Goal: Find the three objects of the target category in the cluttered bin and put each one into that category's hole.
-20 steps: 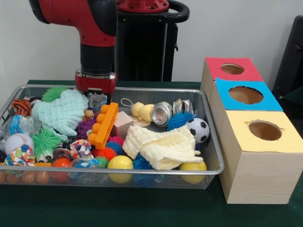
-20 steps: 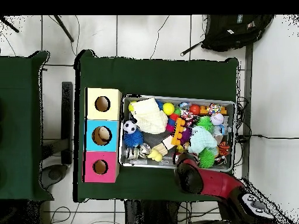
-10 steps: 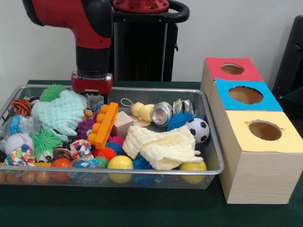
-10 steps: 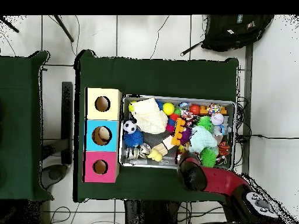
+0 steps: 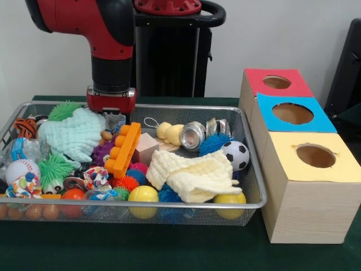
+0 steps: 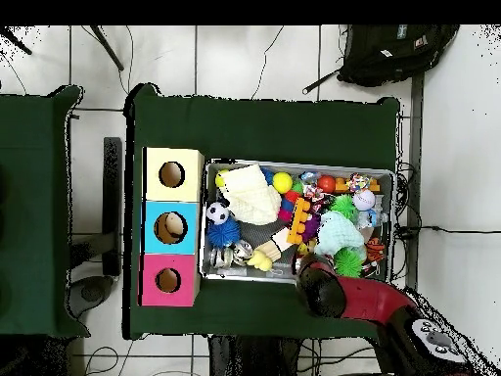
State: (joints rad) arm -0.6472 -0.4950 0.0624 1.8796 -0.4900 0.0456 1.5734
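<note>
Green cloth covers the table, and we find the wire bin (image 5: 248, 195) taking up most of its middle, with three boxes (image 5: 304, 186) lined along one side edge so their holes sit within reach of it. We note a pale-yellow figure (image 5: 169, 133) by the bin's far wall, toward the robot's edge of the table; the other two we cannot pick out. The gripper (image 5: 111, 103) hangs over that far wall beside a mint cloth (image 5: 72, 134), placed, we judge, for searching; whether it is open or closed we cannot tell.

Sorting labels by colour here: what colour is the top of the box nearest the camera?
Pale yellow top with a round hole, over light wood sides; clearest in the front view.
</note>
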